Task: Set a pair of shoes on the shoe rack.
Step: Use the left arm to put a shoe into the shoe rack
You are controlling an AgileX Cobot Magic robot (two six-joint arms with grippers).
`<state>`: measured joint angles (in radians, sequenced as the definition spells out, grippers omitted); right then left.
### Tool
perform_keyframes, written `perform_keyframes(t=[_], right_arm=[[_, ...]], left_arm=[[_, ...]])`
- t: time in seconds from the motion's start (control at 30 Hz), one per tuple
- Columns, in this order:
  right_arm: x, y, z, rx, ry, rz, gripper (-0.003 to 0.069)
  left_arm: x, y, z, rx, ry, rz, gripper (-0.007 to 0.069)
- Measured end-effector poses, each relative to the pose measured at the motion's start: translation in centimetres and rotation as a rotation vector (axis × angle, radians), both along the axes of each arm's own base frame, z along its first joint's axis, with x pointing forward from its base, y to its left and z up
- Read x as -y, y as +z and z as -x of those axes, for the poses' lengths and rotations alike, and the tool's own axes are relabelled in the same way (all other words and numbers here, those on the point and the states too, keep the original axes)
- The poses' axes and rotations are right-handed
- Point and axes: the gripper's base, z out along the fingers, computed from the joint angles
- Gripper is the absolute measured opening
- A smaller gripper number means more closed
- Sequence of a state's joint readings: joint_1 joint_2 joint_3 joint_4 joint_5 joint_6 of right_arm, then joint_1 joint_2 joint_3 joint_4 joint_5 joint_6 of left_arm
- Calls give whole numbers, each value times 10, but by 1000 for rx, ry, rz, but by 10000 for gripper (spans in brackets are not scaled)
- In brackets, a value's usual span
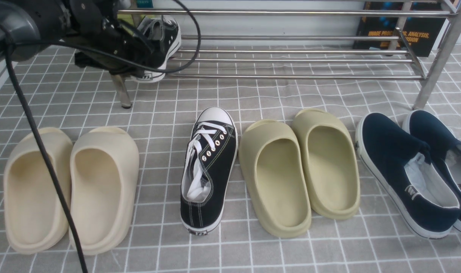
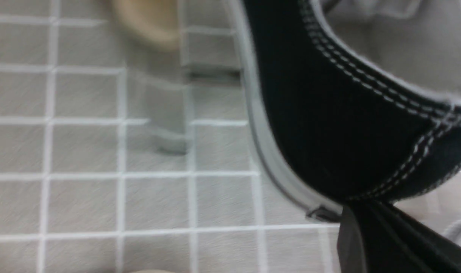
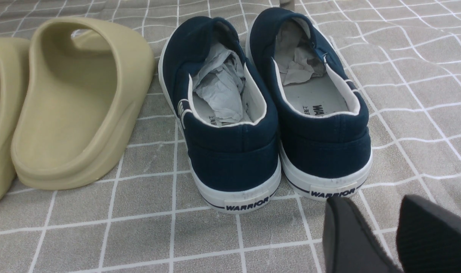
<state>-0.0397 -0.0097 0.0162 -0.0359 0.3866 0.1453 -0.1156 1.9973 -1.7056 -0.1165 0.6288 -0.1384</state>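
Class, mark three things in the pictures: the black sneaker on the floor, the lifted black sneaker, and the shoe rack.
floor sneaker (image 1: pixel 221 167): front view, black canvas side beside the eyelets.
lifted sneaker (image 2: pixel 347 125): left wrist view, black canvas side.
shoe rack (image 1: pixel 291 13): front view, upper bar.

**Rack open to the right, floor row tight**

The shiny steel-tube shoe rack (image 1: pixel 291 60) has bare lower bars from near its left end to its slanted right leg, under one upper rail. The left end is blocked by the left arm's fingers (image 2: pixel 382 242), clamped on a tilted black canvas sneaker (image 1: pixel 169 38). A bare strip of grey checked cloth (image 1: pixel 291 94) runs between the rack and the shoe row. The widest gap there lies between the beige foam slippers (image 1: pixel 105 151) and the second black canvas sneaker (image 1: pixel 219 167). The olive foam slippers (image 1: pixel 275 144) sit just beside that sneaker, and the navy slip-on shoes (image 1: pixel 389 151) are near them. A black cable (image 1: pixel 41 148) crosses the left beige slipper. The right arm's fingers (image 3: pixel 344 235), spread apart, hang over bare cloth behind the navy heels.
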Motion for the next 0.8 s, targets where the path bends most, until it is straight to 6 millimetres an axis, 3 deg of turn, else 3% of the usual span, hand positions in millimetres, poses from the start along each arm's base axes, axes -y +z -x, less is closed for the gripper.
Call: perform_keyframes(t=[0.17, 0.53, 0.67, 0.77, 0.8], right_arm=[[0, 0, 0, 0, 0, 0, 239], [0, 0, 0, 0, 0, 0, 239], [0, 0, 0, 0, 0, 0, 239], [0, 0, 0, 0, 0, 0, 239], [0, 0, 0, 0, 0, 0, 239]], left_arm=[[-1, -25, -8, -45, 23, -8, -13], [1, -24, -10, -32, 35, 20, -13], [0, -10, -2, -59, 28, 17, 15], [-1, 28, 12, -36, 18, 18, 78], [-1, 32, 13, -34, 17, 19, 83]])
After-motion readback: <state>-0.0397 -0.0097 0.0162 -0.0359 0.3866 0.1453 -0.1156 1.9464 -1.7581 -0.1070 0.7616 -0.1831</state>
